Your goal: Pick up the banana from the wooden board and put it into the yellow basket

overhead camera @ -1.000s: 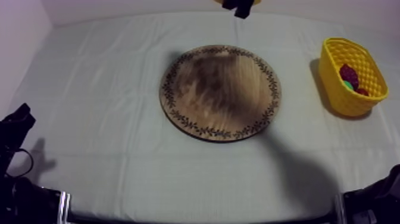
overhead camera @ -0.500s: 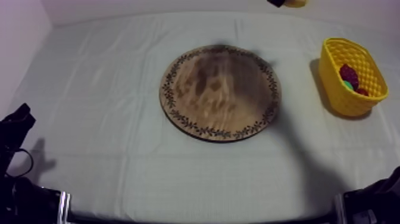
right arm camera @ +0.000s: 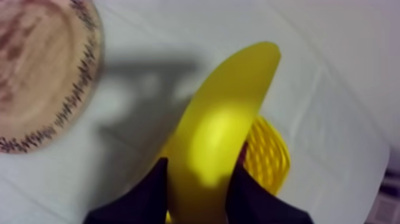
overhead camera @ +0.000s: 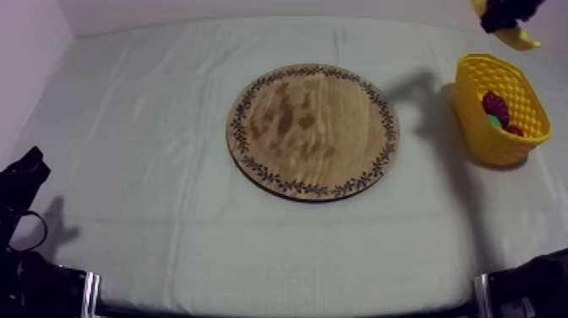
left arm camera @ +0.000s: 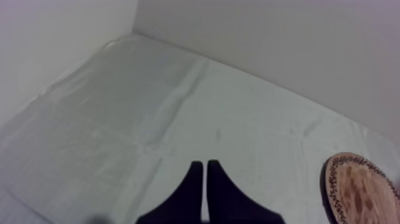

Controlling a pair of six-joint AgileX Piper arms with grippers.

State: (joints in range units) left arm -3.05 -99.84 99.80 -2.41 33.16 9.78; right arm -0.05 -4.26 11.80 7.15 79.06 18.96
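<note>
My right gripper [overhead camera: 505, 14] hangs high above the table just beyond the yellow basket [overhead camera: 477, 110], shut on the yellow banana [overhead camera: 518, 37]. In the right wrist view the banana [right arm camera: 223, 131] stands between the black fingers [right arm camera: 150, 193], with the basket [right arm camera: 271, 156] showing behind it and the round wooden board [right arm camera: 44, 71] off to one side. The board [overhead camera: 313, 129] lies bare in the middle of the table. My left gripper [left arm camera: 205, 170] rests low at the table's left, its fingers together as a narrow wedge over the cloth, the board's rim [left arm camera: 333, 190] beyond it.
Inside the basket lie a small red fruit [overhead camera: 495, 106] and something green [overhead camera: 494, 121]. A white wall runs along the table's far edge and left side. Bare cloth surrounds the board.
My right gripper has carried the banana rightward from above the board's far side to a spot over the basket. Its shadow has slid off the board toward the basket. The left arm has stayed still.
</note>
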